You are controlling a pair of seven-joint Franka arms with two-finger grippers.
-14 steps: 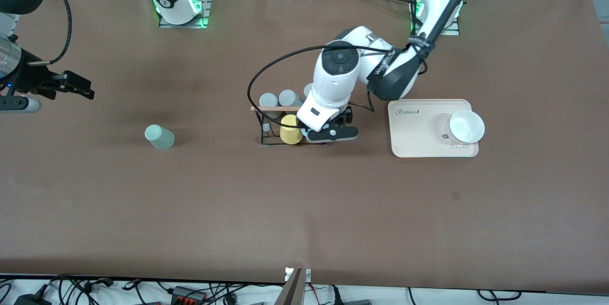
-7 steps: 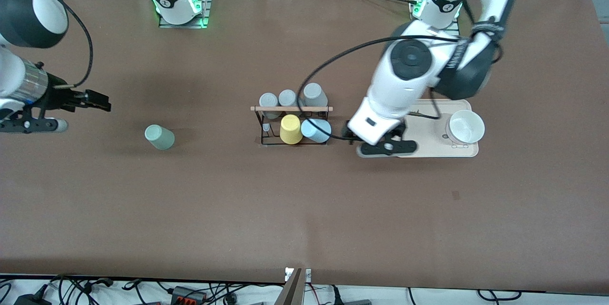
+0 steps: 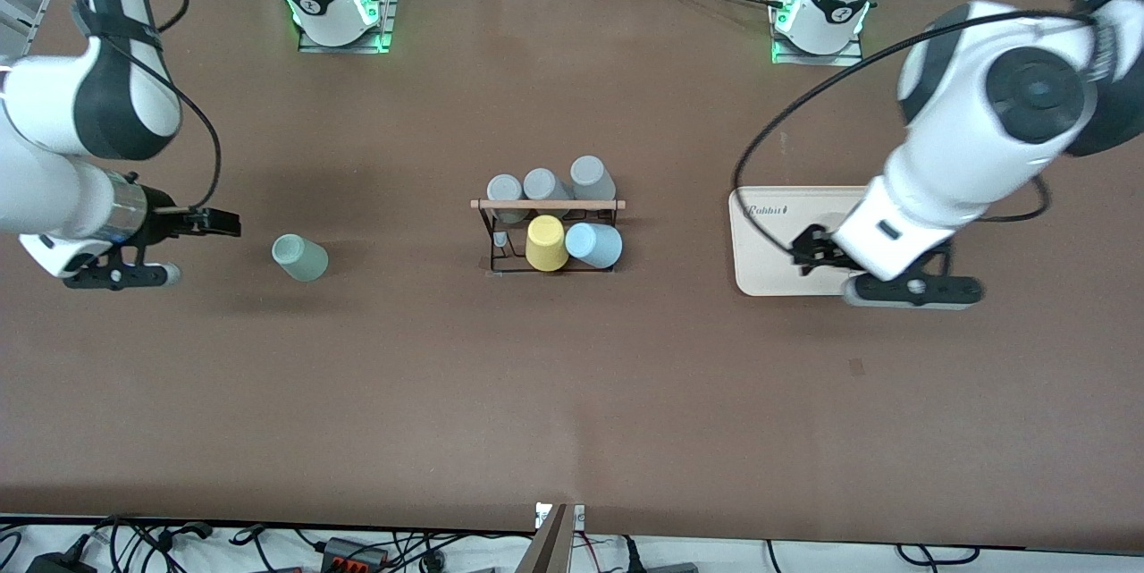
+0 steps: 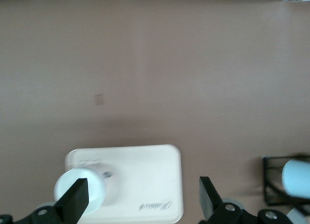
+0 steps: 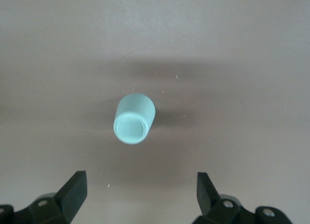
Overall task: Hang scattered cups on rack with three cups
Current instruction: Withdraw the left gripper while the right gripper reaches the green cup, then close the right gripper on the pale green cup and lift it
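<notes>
On rack [image 3: 547, 233]: light blue cup [image 3: 593, 244]. Beside mint cup [image 3: 300, 257], right gripper [image 3: 223, 222], spread, empty. Over tray [image 3: 769, 242], left gripper [image 4: 140, 200], likewise spread, empty.

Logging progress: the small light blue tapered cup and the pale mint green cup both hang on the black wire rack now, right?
Only the light blue cup is on the rack. The front view shows the mint green cup on the table, toward the right arm's end.

White arms, black joints, cables

Brown table [image 3: 572, 394], cables [image 3: 268, 546] strewn along its near edge.
</notes>
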